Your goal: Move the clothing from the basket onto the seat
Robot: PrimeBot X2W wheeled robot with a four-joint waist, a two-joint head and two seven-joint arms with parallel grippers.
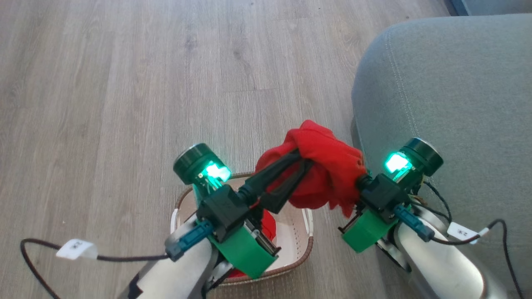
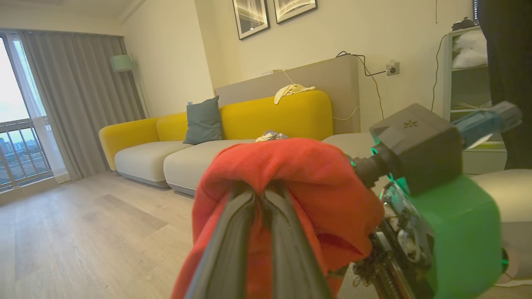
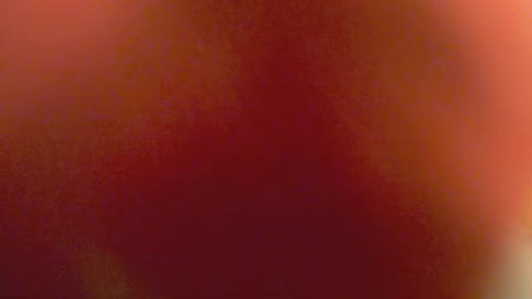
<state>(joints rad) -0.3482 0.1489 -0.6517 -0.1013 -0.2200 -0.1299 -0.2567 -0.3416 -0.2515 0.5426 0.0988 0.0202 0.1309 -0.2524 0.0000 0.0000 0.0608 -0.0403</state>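
Head view: a bright red, soft, crumpled fabric garment (image 1: 328, 166) hangs bunched between the cream perforated plastic basket (image 1: 309, 245) and the grey upholstered seat cushion (image 1: 449, 91), pinched in the clenched, up-angled left end effector (image 1: 304, 159), with the right end effector (image 1: 362, 179) closed and buried in its folds.

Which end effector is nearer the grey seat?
Right. The right end effector, buried in the red garment, is at the edge of the seat; the left end effector grips that garment farther off, toward the basket.
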